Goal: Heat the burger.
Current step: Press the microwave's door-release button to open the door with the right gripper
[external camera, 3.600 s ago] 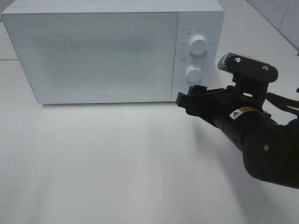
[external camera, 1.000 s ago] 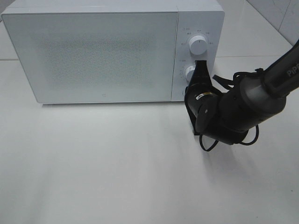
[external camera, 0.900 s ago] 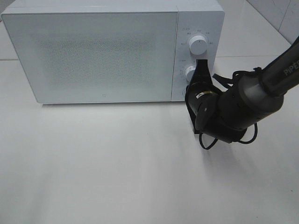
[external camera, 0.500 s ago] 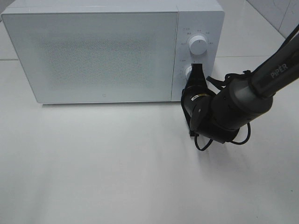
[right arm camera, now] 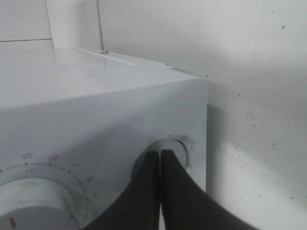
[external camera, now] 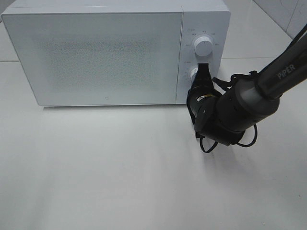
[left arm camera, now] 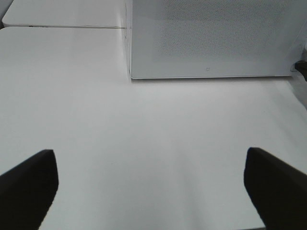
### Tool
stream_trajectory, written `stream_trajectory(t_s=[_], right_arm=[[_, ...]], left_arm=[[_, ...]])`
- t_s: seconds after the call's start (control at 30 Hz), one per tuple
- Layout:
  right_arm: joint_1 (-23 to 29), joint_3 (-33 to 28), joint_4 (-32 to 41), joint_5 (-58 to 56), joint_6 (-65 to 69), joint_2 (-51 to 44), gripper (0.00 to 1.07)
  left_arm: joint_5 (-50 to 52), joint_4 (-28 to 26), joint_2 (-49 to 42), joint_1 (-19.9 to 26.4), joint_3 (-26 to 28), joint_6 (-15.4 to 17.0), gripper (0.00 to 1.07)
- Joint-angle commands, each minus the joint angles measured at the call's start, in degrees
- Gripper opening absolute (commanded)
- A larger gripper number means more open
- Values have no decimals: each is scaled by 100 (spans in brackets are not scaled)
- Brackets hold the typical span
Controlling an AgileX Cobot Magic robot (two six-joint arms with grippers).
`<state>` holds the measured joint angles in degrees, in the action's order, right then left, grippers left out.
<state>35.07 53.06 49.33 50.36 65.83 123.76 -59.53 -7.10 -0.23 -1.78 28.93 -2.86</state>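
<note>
The burger is out of view. The white microwave (external camera: 105, 52) stands at the back of the table with its door closed. My right gripper (external camera: 203, 68) is shut, its two fingers pressed together with the tips against the lower knob (external camera: 194, 74). In the right wrist view the joined tips of the right gripper (right arm camera: 159, 155) meet that lower knob (right arm camera: 176, 145), and the other knob (right arm camera: 26, 203) shows beside it. My left gripper (left arm camera: 149, 159) is open over bare table in front of the microwave (left arm camera: 211, 38), nothing between its fingers (left arm camera: 29, 184).
The upper knob (external camera: 204, 46) sits above the lower one on the microwave's control panel. The right arm (external camera: 240, 108) and its cable lie in front of the microwave's right end. A white table (external camera: 120, 172) spreads in front.
The right arm has rolled its gripper upright and brought the tips up to the lower knob. Over the last second it edged slightly left. The left gripper's state is unchanged.
</note>
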Motion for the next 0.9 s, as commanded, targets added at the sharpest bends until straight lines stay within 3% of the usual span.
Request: stream_trajectory(t_s=[0.03,0.67,0.9], right_arm=[[-52,143,-69,418,-115,-17,0],[-52,384,-160,1020,-115,-17,0],[-218,848,-315,1106,-160,264,0]], left_arm=[[11,-6,-120,23,-11,23,98],[11,-6,-120,23,-11,23,98],[11,-11,-120,23,-11,23,98]])
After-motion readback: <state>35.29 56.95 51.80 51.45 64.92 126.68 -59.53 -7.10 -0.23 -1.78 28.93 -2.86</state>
